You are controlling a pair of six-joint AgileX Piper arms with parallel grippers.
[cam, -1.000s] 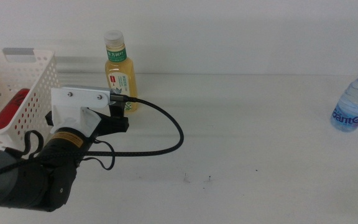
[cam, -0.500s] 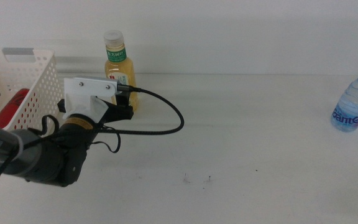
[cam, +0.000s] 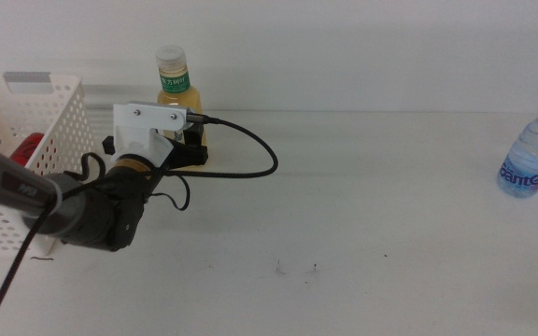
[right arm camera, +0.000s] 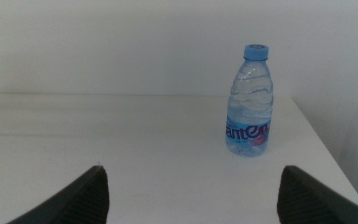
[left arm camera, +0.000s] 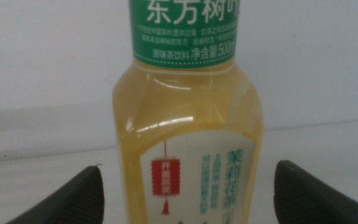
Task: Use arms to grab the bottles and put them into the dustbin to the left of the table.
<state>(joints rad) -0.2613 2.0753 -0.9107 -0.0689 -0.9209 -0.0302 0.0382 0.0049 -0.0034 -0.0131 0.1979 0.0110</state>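
Left claw open around the upright tea bottle; right claw open, facing the water bottle.

Middle view: the left arm (cam: 92,210) reaches in from the left, its left claw (cam: 187,149) at the middle of the yellow tea bottle (cam: 176,89), which stands upright at the back of the table (cam: 362,215), just right of the white dustbin (cam: 35,140). A red can (cam: 26,149) shows through the dustbin's open top. The water bottle (cam: 532,151) stands upright far off at the right edge. Left wrist view: the tea bottle (left arm camera: 188,134) fills the frame between the two dark jaws, which stand wide, each apart from its sides. Right wrist view: the right claw (right arm camera: 191,193) is wide open, with the water bottle (right arm camera: 249,102) upright ahead near the table's corner, well apart from the jaws.
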